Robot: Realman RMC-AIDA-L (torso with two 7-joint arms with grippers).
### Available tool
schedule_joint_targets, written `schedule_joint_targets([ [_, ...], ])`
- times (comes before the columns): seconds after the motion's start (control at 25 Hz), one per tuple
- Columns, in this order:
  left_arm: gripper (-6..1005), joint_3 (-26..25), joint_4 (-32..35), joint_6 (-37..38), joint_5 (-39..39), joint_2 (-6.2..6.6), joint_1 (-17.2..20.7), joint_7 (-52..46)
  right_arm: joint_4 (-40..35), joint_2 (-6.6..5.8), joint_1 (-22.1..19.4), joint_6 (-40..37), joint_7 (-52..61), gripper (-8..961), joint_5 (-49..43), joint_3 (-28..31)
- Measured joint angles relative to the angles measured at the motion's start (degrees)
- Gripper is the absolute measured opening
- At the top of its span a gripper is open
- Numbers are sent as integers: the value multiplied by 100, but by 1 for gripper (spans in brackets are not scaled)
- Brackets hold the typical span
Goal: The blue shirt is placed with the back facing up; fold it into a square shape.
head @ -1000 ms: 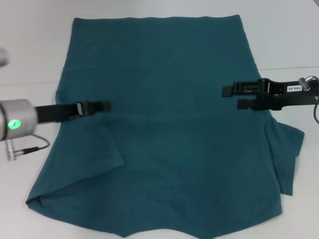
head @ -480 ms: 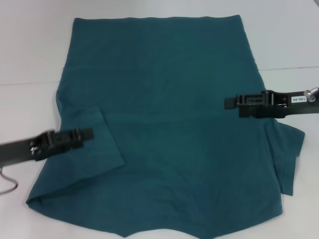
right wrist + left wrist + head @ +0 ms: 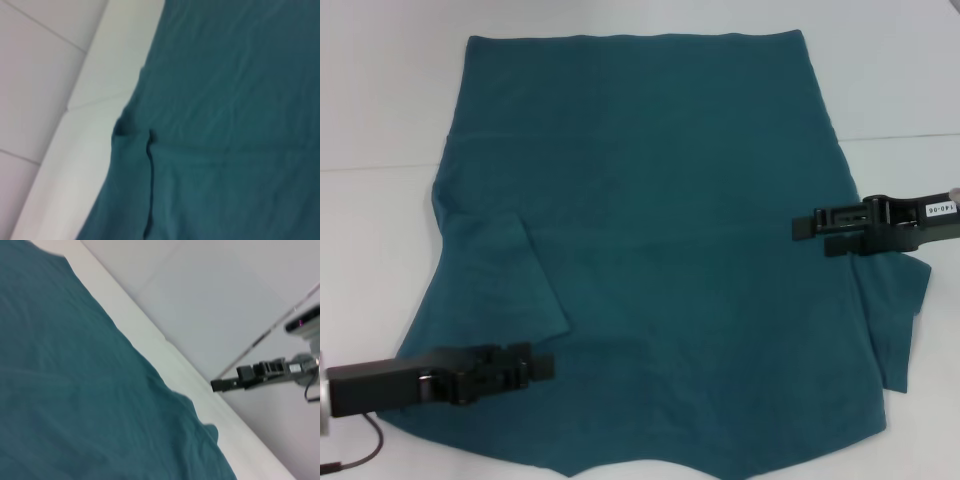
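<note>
The blue shirt (image 3: pixel 660 200) lies flat on the white table, plain side up, hem at the far edge. Its left sleeve (image 3: pixel 505 285) is folded inward onto the body, and its right sleeve (image 3: pixel 898 310) sticks out to the side. My left gripper (image 3: pixel 548 365) hovers over the shirt's near left part, just below the folded sleeve, holding no cloth. My right gripper (image 3: pixel 798 228) is over the shirt's right edge above the right sleeve, also holding nothing. The left wrist view shows the shirt (image 3: pixel 75 390) and, farther off, the right gripper (image 3: pixel 215 386). The right wrist view shows the shirt (image 3: pixel 235 125) with a sleeve seam.
The white table (image 3: pixel 380 100) shows bare strips to the left, right and far side of the shirt. A thin cable (image 3: pixel 360 450) hangs from the left arm at the near left corner. The table edge (image 3: pixel 75 150) and grey floor appear in both wrist views.
The left gripper has moved from the shirt's middle left toward me to the near left part. The right gripper has drifted slightly right and nearer. The shirt has stayed still.
</note>
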Motion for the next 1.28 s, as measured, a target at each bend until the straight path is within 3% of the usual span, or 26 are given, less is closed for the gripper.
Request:
schedule_joint_targets([
  [0.16, 630, 121, -4, -61, 3, -52, -127, 3, -45, -96, 238, -136, 379, 893, -347, -2],
  [0.4, 628, 128, -10, -58, -13, -105, -192, 15, -82, -81, 280, -252, 470, 893, -380, 92],
  [0.52, 628, 118, -19, -61, -28, -110, -194, 23, -82, -48, 169, -281, 173, 892, -312, 174],
  [0.8, 629, 99, -84, 46, -117, -141, -161, 517, -72, 208, -468, -76, -1058, 892, 755, 427],
  [1.04, 630, 85, -94, -94, -127, -148, -204, 474, -69, 197, -600, 76, -1114, 891, 876, 488],
  [1.28, 628, 72, -96, -216, -127, -153, -209, 346, -32, 169, -615, 140, -1064, 891, 879, 1048],
])
